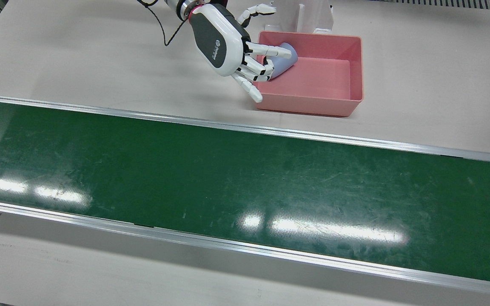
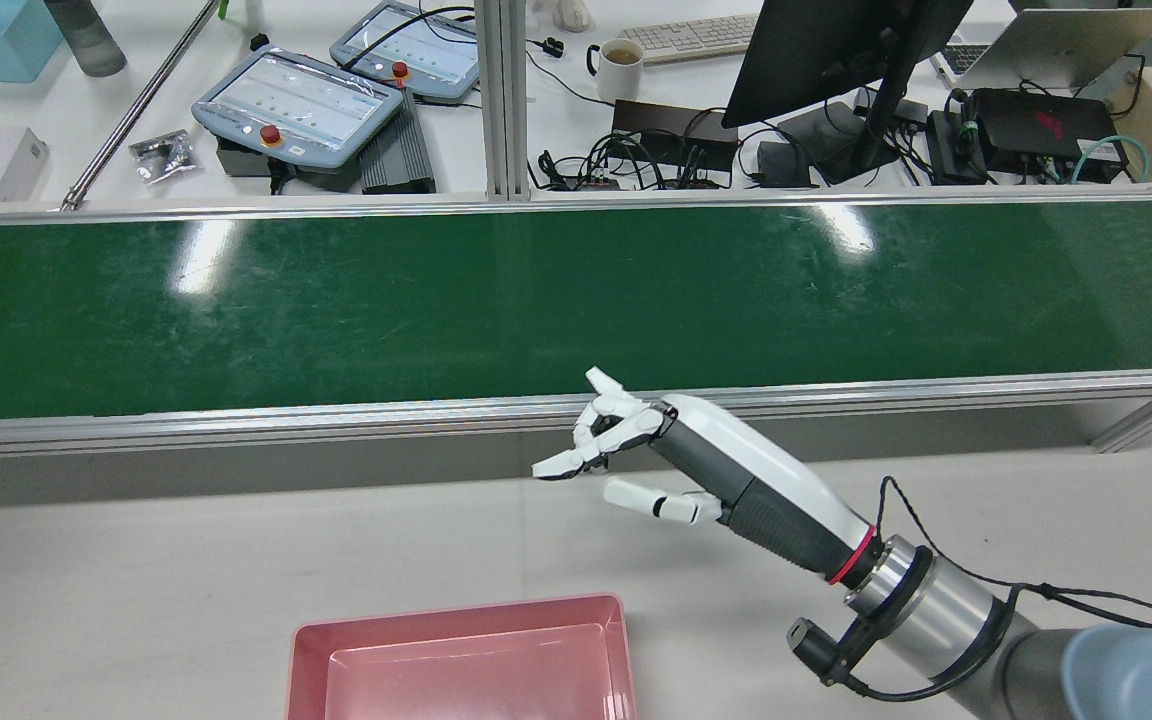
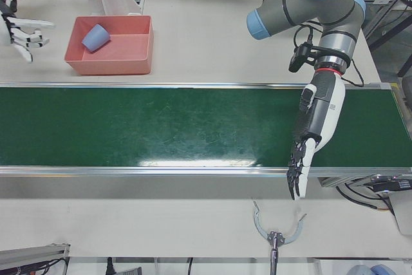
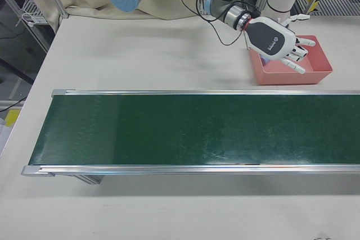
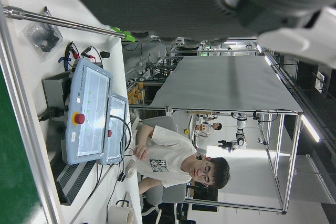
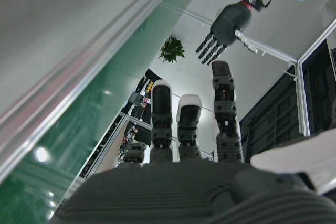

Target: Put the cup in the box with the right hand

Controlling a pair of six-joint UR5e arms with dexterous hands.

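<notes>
2 hands are on my screens. My right hand (image 1: 232, 46) hangs above the table just beside the pink box (image 1: 355, 68), at its end nearest that arm, fingers (image 1: 270, 51) spread and curled a little, gripping nothing. In the front view those fingers overlap the box rim and hide part of the cup (image 1: 285, 59), but the left-front view shows the hand (image 3: 22, 30) clear of the box (image 3: 138, 46), apart from it.

The blue cup (image 3: 95, 37) lies tilted on its side inside the box, in the corner toward the right hand, its open mouth facing down and toward the box floor. From the rear view I see the hand (image 2: 696, 470) raised off the table, beyond the box (image 2: 456, 620) and near the edge of the green conveyor belt (image 2: 336, 300).

My left hand (image 3: 315, 127) hangs over the far end of the belt (image 3: 161, 127), fingers pointing down past the belt's front rail, held straight and loosely together, holding nothing.
</notes>
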